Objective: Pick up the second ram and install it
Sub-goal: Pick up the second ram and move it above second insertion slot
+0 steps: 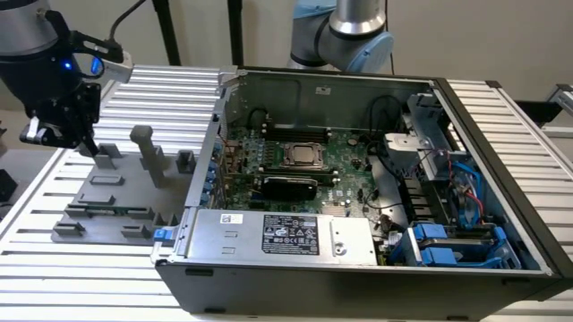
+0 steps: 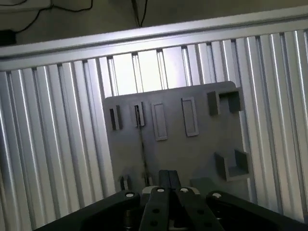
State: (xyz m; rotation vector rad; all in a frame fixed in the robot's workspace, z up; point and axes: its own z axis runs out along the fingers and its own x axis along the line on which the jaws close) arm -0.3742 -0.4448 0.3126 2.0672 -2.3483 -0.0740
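The second ram (image 2: 141, 144) shows in the wrist view as a thin dark edge standing in a slot of the grey holder plate (image 2: 192, 154). In the exterior view it is a narrow green strip (image 1: 106, 210) lying low on that holder (image 1: 107, 194), near its front. My gripper (image 1: 87, 146) hangs above the holder's far corner at the exterior view's left, apart from the ram. Its two fingertips (image 2: 168, 179) are pressed together with nothing between them.
An open computer case (image 1: 501, 174) fills the exterior view's right, with the green motherboard (image 1: 345, 144) and CPU socket (image 1: 302, 155) inside and a power supply (image 1: 286, 235) at the front. A tall grey post rises from the holder. Everything rests on a ribbed metal table (image 1: 80, 268).
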